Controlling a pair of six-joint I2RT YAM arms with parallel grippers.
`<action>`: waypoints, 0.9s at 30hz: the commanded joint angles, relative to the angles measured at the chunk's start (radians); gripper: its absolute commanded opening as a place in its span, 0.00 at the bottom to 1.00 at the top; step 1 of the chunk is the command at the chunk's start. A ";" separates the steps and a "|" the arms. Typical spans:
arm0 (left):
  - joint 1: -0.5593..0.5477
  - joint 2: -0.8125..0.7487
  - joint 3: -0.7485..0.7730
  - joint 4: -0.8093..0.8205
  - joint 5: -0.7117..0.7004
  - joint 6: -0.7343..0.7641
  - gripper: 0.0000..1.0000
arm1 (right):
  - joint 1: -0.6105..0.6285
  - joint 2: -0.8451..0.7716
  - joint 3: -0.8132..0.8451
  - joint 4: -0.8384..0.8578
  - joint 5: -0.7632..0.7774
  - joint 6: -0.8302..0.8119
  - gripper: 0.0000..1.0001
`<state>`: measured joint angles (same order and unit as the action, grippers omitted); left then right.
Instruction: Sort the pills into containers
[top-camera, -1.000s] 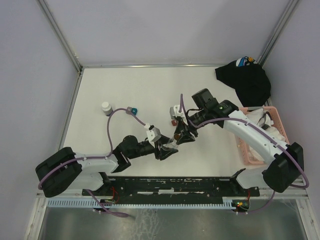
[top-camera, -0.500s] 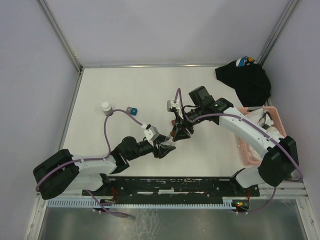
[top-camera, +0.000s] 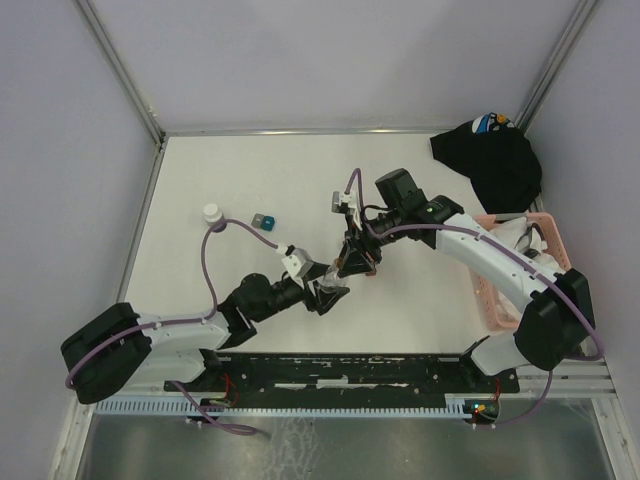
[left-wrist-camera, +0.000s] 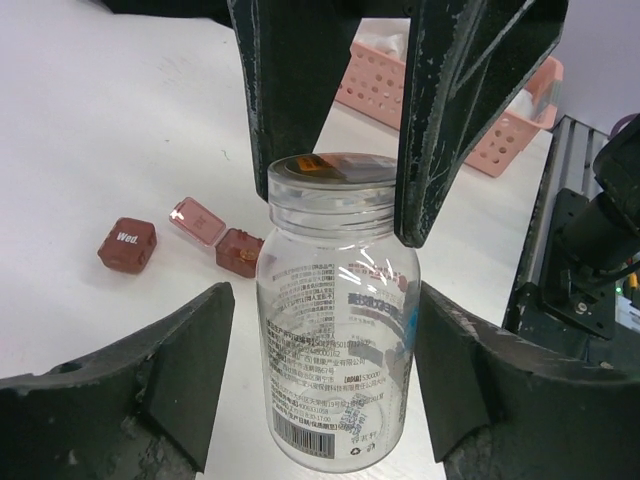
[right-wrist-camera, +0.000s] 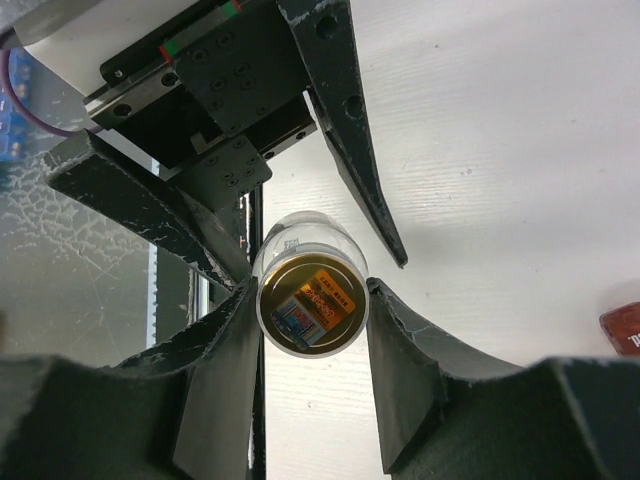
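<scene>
Now left gripper (top-camera: 332, 292) released vial (left-wrist-camera: 335, 300); right gripper (right-wrist-camera: 312, 290) holds it.

top: overhead, far | left wrist: side-on, near | right wrist: downward, near | shared: vial (left-wrist-camera: 335, 320)

Vial (left-wrist-camera: 338, 340): label print too fine to read. Overhead, vial's cap end buried under right tool (top-camera: 350, 268), hard to make out. Behind vial, right tool's fingers (left-wrist-camera: 470, 60) run off top of left wrist view and cover part of pink basket (left-wrist-camera: 525, 125). Left of vial, open dark-red box (left-wrist-camera: 238, 252): contents too small to tell. Right wrist view: dark-red box (right-wrist-camera: 622, 330) right of vial, sliced by frame edge; which box, cannot tell.
</scene>
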<state>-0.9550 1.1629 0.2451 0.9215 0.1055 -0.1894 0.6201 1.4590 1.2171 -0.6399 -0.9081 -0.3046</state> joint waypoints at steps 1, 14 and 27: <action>-0.001 -0.039 -0.006 0.036 -0.041 -0.022 0.80 | 0.001 -0.006 0.018 0.034 -0.022 0.029 0.17; -0.002 -0.240 -0.061 -0.075 -0.070 -0.039 0.92 | -0.093 -0.058 0.029 -0.011 0.114 -0.067 0.18; -0.001 -0.352 -0.160 -0.082 -0.135 -0.048 0.98 | -0.287 -0.065 -0.012 0.098 0.575 -0.037 0.20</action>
<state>-0.9550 0.8173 0.0990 0.8055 -0.0006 -0.2073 0.3843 1.4086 1.2110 -0.6247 -0.5381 -0.3782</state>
